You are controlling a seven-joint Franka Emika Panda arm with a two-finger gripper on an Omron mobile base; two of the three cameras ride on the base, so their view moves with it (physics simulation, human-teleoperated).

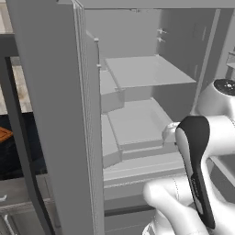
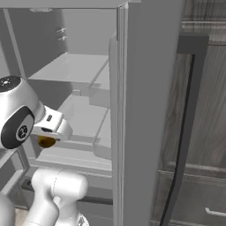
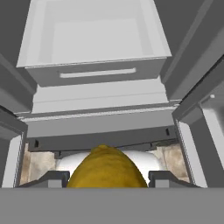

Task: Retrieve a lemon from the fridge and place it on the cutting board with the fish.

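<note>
A grey fridge (image 1: pixel 151 92) stands open in a kitchen, its pale shelves bare, and in the left base view its open door (image 1: pixel 55 114) rises from about 7 o'clock to 12 o'clock across the left half of the picture. At 9 o'clock, past the door's edge, an orange-brown corner of the cutting board (image 1: pixel 3 134) shows on a dark counter. The white arm (image 1: pixel 202 151) fills the 4 o'clock corner in front of the lower shelves. In the right base view the other open door (image 2: pixel 145 110) runs down the middle, with dark wood cabinets (image 2: pixel 207 110) at 3 o'clock. At 9 o'clock the gripper (image 2: pixel 47 137) hangs in front of the lower shelves, and the lemon (image 2: pixel 45 141) peeks out dull yellow just beneath the white hand. In the hand view the lemon sits at 6 o'clock, clasped between the two dark finger tips (image 3: pixel 54 179), which press against its sides. Above it, at 12 o'clock, lies an open pale drawer (image 3: pixel 94 43) of the fridge.
</note>
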